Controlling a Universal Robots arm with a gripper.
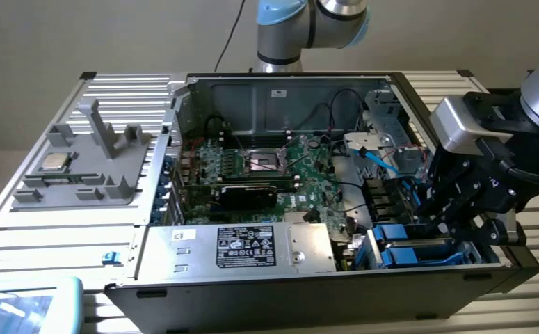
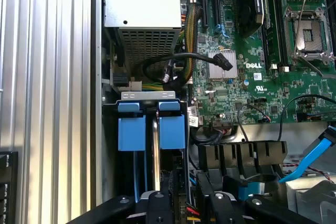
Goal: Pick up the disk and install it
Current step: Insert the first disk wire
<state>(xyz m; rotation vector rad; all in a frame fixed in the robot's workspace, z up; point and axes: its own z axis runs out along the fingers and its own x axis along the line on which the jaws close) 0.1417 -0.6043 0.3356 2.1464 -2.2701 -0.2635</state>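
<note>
Your end effector (image 1: 450, 226) hangs low over the drive bay at the computer case's (image 1: 250, 278) exterior-view right corner; its fingers are part open. The disk (image 2: 156, 145) stands on edge in the bay between blue frames, just beyond the fingertips.

My gripper (image 1: 450, 226) hangs over the open computer case (image 1: 279, 80), at the exterior view's right, just above the drive bay (image 1: 416, 249) in the case's near corner. The power supply (image 1: 241, 245) lies beside that bay, toward the exterior view's left, with the motherboard (image 1: 279, 167) behind it. Outside the case, further left, a fixture (image 1: 79, 163) rests on the table (image 1: 28, 229) with a processor chip (image 1: 55, 161) on it.
</note>
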